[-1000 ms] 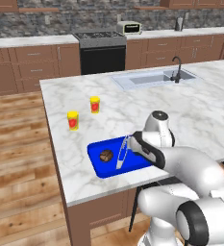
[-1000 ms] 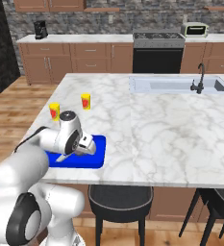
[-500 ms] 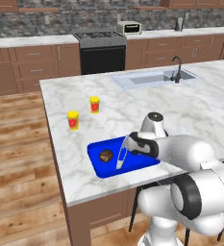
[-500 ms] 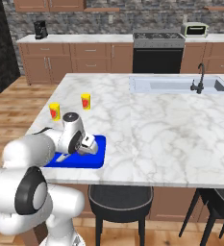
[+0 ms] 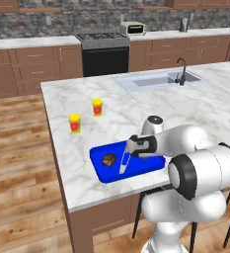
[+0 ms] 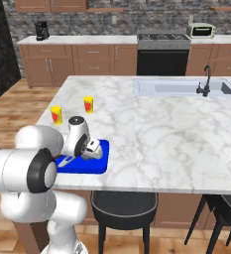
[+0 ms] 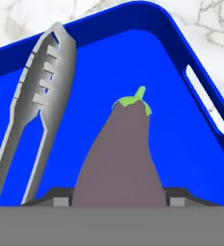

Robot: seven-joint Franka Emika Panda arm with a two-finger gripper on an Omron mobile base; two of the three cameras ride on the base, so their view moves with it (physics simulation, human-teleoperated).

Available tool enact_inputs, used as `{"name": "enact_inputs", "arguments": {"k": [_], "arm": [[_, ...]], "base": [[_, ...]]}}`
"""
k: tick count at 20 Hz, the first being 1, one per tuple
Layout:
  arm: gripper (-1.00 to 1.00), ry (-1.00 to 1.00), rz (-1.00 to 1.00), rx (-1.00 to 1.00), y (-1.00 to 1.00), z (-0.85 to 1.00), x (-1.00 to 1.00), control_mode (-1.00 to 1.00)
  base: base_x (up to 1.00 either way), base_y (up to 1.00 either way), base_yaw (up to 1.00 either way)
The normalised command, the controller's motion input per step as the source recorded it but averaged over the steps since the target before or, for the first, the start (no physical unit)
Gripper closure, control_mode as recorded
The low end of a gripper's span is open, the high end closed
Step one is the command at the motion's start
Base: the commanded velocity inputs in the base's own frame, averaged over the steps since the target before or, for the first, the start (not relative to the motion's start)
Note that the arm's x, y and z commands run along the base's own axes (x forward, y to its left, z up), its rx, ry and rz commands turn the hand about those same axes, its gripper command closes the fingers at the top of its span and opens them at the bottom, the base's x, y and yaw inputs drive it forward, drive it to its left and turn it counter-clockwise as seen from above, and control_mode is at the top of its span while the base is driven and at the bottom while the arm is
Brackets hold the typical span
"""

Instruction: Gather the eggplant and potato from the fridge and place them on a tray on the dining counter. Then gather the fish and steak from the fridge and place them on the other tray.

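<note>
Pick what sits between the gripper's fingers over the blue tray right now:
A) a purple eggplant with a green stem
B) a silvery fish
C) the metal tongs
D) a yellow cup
A: in the hand view the eggplant sits between the fingertips of the gripper, its green stem pointing away over the blue tray, while the metal tongs lie apart beside it on the tray.
</note>
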Motion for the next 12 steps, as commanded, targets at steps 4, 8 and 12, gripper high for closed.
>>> {"name": "enact_inputs", "arguments": {"k": [4,8,12], "arm": [[-1.0,0.02,-0.02,0.0,0.0,-0.09,0.22,-1.0],[-1.0,0.01,-0.01,0.0,0.0,0.0,-0.04,-1.0],[-1.0,0.0,0.0,0.0,-0.08,0.47,-0.31,-1.0]], "base": [[0.0,0.0,0.0],[0.0,0.0,0.0],[0.0,0.0,0.0]]}}
